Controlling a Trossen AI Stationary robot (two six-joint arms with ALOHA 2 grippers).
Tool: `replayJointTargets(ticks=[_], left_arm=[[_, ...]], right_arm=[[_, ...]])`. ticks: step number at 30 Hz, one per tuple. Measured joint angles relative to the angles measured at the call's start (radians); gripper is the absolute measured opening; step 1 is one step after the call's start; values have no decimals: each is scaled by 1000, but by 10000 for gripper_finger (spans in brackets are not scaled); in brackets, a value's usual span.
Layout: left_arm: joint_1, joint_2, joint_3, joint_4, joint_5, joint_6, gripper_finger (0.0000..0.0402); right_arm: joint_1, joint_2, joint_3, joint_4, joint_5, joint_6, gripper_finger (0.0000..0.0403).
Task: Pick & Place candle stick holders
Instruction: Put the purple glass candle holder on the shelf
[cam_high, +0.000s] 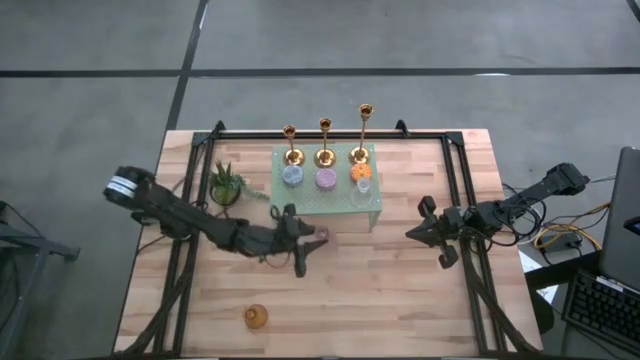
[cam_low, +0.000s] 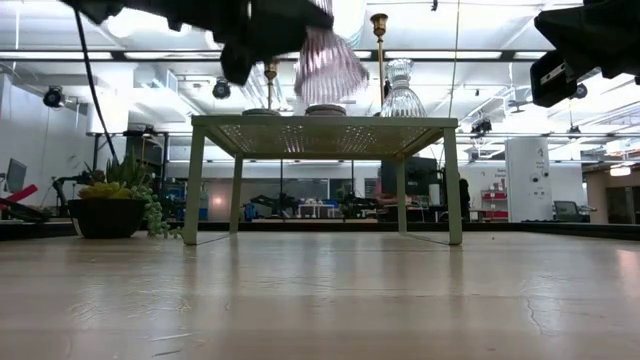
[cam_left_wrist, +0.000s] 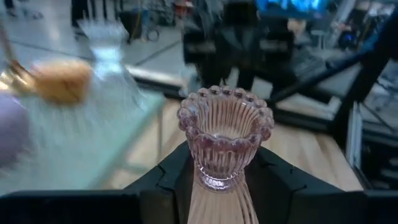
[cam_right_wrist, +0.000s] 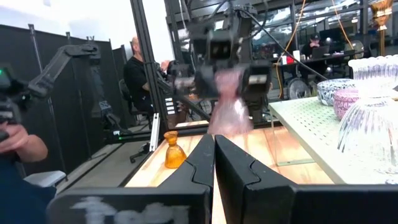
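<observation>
My left gripper (cam_high: 316, 238) is shut on a pink ribbed glass candle stick holder (cam_left_wrist: 224, 134), held in the air in front of the pale green perforated stand (cam_high: 300, 203). On the stand three gold candlesticks (cam_high: 325, 145) rise from their round bases, and blue (cam_high: 292, 177), purple (cam_high: 326, 179), orange (cam_high: 361, 171) and clear (cam_high: 364, 186) glass holders sit before them. An amber holder (cam_high: 256, 317) stands on the wood near the front edge. My right gripper (cam_high: 412, 233) waits shut at the table's right, touching nothing. My left gripper pinches the pink holder's narrow waist between its two fingers (cam_left_wrist: 168, 183), one on each side. The fingers come about level from the table's left. The holder stands upright, cup (cam_left_wrist: 225, 118) on top, lifted clear and about level with the stand's top (cam_low: 325, 122).
A small potted plant (cam_high: 226, 185) stands left of the stand. Black rails (cam_high: 455, 180) run along the table's sides. Bare wood lies between the stand and the near edge. In the right wrist view, people (cam_right_wrist: 140, 74) show beyond the table.
</observation>
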Motion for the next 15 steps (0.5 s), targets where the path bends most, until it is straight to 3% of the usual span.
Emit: replayJointTargets(ticks=[6, 10, 15], left_arm=[[117, -102, 0, -69, 39, 13, 131], [198, -104, 0, -95, 134, -6, 131], [256, -81, 0, -105, 149, 34, 131]], right_arm=[[0, 0, 0, 0, 0, -1, 8], [0, 0, 0, 0, 0, 0, 8], [0, 0, 0, 0, 0, 0, 8]])
